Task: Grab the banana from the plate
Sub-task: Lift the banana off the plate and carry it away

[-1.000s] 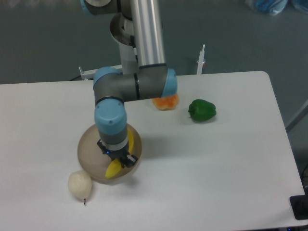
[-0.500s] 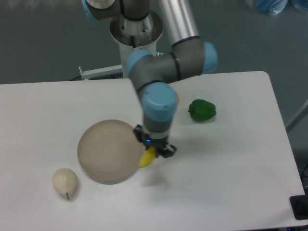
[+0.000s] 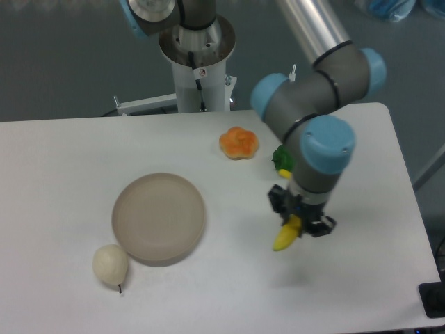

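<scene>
Gripper (image 3: 302, 220) pinches the banana (image 3: 287, 234), smooth curved yellow, hanging tilted above the white table (image 3: 69, 153), well right of the plate (image 3: 158, 218). Plate round, matte beige, low rim. Whitish pear (image 3: 110, 264) touches its lower-left rim; lumpy orange fruit (image 3: 238, 142) and glossy green pepper (image 3: 281, 161) behind. Banana and arm have moved farther right since earlier; pear shifted right.

Even, soft overhead light; slightly soft picture.
The white table (image 3: 83, 160) is bright without glare. Faint blurred shadows lie under the arm and beside the plate (image 3: 158, 218); the metal arm tube shows a pale sheen. Fine detail looks smeared.
</scene>
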Controlling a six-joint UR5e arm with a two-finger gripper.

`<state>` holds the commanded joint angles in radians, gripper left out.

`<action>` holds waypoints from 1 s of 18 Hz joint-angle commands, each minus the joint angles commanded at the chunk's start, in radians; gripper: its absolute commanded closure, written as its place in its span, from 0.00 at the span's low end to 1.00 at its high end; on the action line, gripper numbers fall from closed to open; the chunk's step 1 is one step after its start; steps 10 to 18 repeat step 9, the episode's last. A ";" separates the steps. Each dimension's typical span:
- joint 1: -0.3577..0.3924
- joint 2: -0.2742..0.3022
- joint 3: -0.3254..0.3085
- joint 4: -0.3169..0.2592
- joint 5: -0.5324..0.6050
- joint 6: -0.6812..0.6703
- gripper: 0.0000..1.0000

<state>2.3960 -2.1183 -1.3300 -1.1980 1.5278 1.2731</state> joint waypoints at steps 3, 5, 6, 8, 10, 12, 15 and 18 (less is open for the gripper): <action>0.023 -0.029 0.009 -0.002 0.027 0.046 1.00; 0.040 -0.049 0.023 -0.002 0.054 0.106 1.00; 0.043 -0.054 0.031 -0.002 0.054 0.124 1.00; 0.043 -0.058 0.037 -0.002 0.055 0.135 1.00; 0.043 -0.060 0.035 -0.002 0.055 0.135 1.00; 0.043 -0.060 0.035 -0.002 0.055 0.135 1.00; 0.043 -0.060 0.035 -0.002 0.055 0.135 1.00; 0.043 -0.060 0.035 -0.002 0.055 0.135 1.00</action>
